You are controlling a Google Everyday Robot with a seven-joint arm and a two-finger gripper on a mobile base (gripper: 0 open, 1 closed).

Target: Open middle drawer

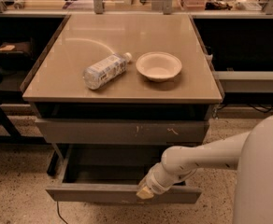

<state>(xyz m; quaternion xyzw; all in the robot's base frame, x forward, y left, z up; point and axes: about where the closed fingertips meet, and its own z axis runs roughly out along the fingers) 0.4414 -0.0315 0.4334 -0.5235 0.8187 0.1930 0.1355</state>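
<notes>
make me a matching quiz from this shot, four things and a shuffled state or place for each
Things:
1. bottle
2. bowl
3. middle drawer
4. gripper

States or places:
a. pulled out
b. at the front edge of the pulled-out drawer
c. lying on its side
d. upright, rim up

Pairs: 1-c, 2-d, 3-a, 4-b
</notes>
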